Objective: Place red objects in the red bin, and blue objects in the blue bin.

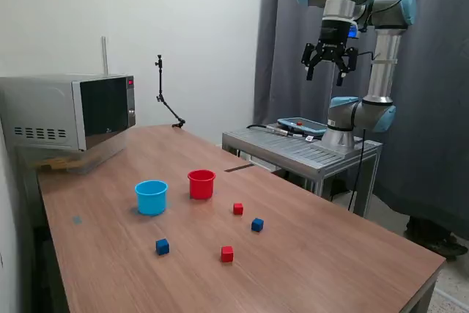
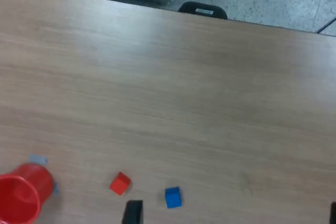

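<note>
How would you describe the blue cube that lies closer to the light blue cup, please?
Start at the microwave on the wooden table and come forward to the light blue cup. Just in front of it lies a small dark blue cube. Unlike the other blue cube, it sits alone at the exterior view's left, away from the red cubes.

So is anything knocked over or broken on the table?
No. Both cups, red and blue, stand upright. Four cubes sit loose on the table, none in a cup yet. The gripper hangs open, high above, empty.
</note>
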Robot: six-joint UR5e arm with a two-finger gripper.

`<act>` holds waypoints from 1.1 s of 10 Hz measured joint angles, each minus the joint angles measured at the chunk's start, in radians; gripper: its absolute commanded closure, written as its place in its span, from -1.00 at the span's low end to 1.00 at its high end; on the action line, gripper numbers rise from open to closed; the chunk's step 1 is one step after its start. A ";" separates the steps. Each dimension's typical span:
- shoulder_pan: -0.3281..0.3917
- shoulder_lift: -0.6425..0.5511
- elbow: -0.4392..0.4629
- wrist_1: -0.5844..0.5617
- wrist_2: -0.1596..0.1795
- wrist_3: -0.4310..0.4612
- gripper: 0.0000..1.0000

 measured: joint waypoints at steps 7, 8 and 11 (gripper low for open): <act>-0.011 0.182 -0.061 -0.191 -0.042 -0.061 -1.00; -0.012 0.232 -0.096 -0.229 -0.045 -0.094 -1.00; -0.020 0.367 -0.193 -0.337 -0.053 -0.156 -1.00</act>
